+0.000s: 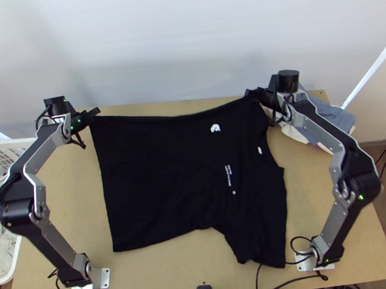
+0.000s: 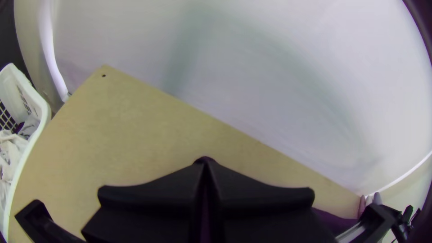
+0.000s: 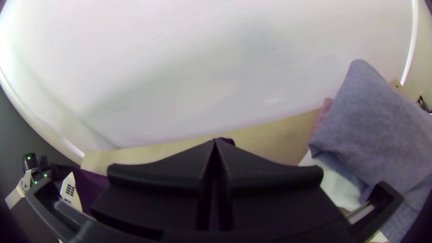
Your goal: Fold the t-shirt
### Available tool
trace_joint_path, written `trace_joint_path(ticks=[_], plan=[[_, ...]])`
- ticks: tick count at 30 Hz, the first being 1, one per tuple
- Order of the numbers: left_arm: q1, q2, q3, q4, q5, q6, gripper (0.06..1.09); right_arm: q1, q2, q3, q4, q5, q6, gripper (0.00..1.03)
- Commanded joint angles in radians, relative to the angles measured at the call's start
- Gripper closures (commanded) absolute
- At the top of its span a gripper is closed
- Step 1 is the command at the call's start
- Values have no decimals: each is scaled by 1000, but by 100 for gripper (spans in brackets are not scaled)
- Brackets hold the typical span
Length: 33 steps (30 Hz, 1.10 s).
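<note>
"Well, where's the t-shirt?"

"Spread over the table's middle. Left gripper and right gripper are both clamped on its far side, near the table's far edge."

2 silver-grey arms have bulky black joints, looping black cables, small green lights and pale base plates.

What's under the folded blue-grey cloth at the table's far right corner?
White fabric sticks out from under the blue-grey cloth; a pinkish fabric edge peeks past its side. The rest underneath is covered, can't tell what's there.
</note>
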Motion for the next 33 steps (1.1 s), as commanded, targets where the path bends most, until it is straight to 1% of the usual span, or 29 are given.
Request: trace_joint_path(ticks=[1, 5, 6, 7, 8, 9, 10, 11, 12, 13, 15, 17, 20, 22, 23, 26, 27, 28, 31, 33], plan=[[8, 70, 90, -36, -16, -43, 105, -12, 60, 96, 11, 19, 50, 100], [6, 114, 152, -91, -16, -69, 104, -11, 77, 140, 11, 19, 64, 100], [3, 114, 155, -91, -15, -71, 103, -9, 81, 151, 11, 19, 64, 100], [0, 110, 155, -93, -15, -71, 92, -8, 83, 157, 12, 19, 64, 97], [-1, 107, 155, -96, -13, -69, 75, -6, 83, 159, 12, 19, 66, 81], [-3, 101, 156, -111, -1, -67, 53, -6, 84, 159, 11, 19, 78, 57], [-5, 95, 156, -116, 4, -66, 38, -8, 84, 163, 9, 19, 86, 42], [-5, 87, 158, -117, 5, -66, 28, -8, 84, 169, 5, 19, 84, 32], [-5, 78, 161, -131, 19, -64, 23, -8, 80, 174, -4, 19, 84, 22], [-5, 68, 167, -140, 22, -66, 21, -8, 70, 176, -11, 19, 84, 18], [-1, 39, 178, -166, 28, -66, 20, -6, 37, 174, -14, 19, 84, 15], [-1, -4, 178, -180, 28, -66, 20, -5, -5, 179, -41, 19, 104, 12], [-1, -86, 179, -226, 51, -57, 20, -3, -108, 176, -116, 19, 118, 11], [-5, -154, 178, -277, 93, -40, 21, -3, -186, 180, -231, 19, 150, 11], [-8, -188, 172, -295, 99, -29, 21, -8, -233, 171, -297, 16, 144, 11], [-17, -291, 147, -353, 110, 15, 21, -35, -362, 111, -414, -33, 172, 11], [-18, -324, 132, -367, 126, 25, 20, -48, -404, 91, -457, -53, 173, 11], [-18, -353, 118, -382, 146, 35, 20, -57, -442, 68, -494, -61, 172, 11], [-18, -442, 69, -413, 151, 75, 20, -95, -563, -42, -589, -78, 155, 11], [-17, -505, 34, -416, 149, 94, 20, -123, -632, -107, -679, -84, 118, 11]])
